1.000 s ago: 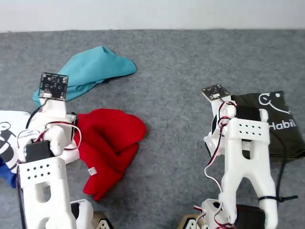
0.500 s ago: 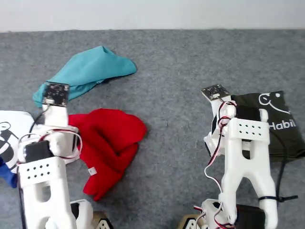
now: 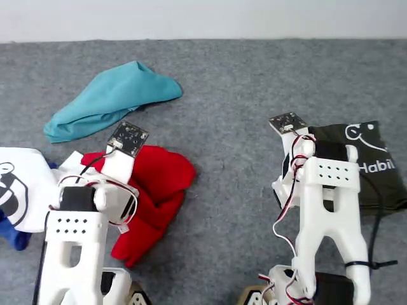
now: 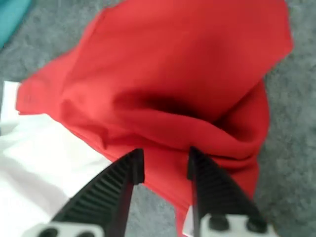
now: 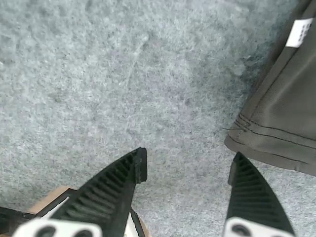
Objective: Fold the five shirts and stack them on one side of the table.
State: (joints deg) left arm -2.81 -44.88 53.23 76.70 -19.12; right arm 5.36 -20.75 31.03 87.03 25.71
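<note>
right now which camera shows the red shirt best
The high view: the red shirt lies crumpled with nearly its whole outline in sight, the left arm covering one edge. The left wrist view gives a close look at its folds.

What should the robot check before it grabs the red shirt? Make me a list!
1. Left claw open: ok, jaws apart.
2. Left claw above the red shirt: ok.
3. Red shirt flat enough to fold: not ok, it is crumpled.
4. Red shirt free of the white shirt: cannot tell, their edges meet.
5. Right claw empty: ok, open over the table beside the dark shirt.
</note>
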